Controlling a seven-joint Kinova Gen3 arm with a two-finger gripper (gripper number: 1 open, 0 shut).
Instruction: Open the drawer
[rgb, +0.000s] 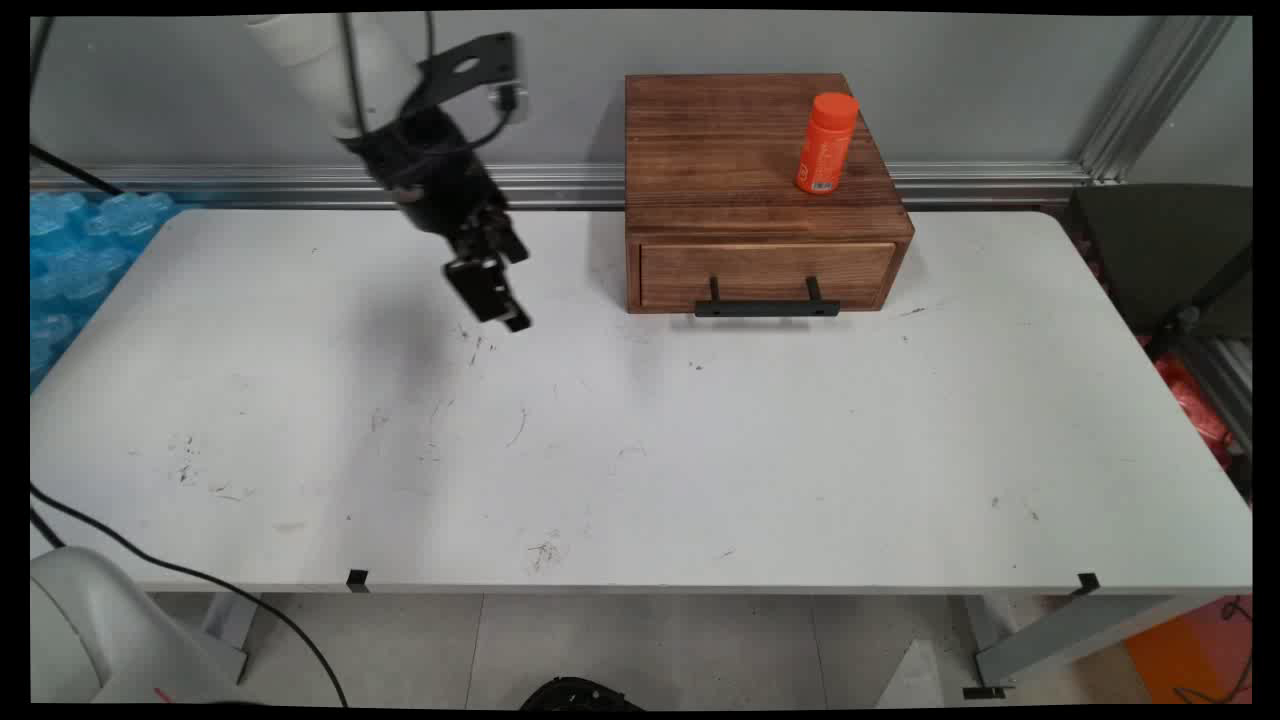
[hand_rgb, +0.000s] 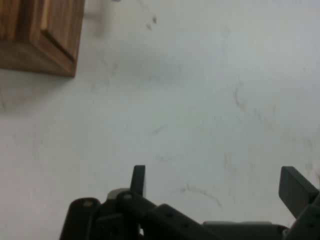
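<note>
Fingers (hand_rgb: 298, 189) spread wide, empty, above bare table (rgb: 700, 450), touching nothing.

White scuffed rectangular table (rgb: 700, 480) before a plain grey wall (rgb: 150, 90).
An aluminium rail (rgb: 250, 185) runs along the wall's foot, blue bubble wrap (rgb: 70, 250) lies left, pale grey floor tiles (rgb: 640, 640) below, and a dark chair (rgb: 1170, 250) right.
</note>
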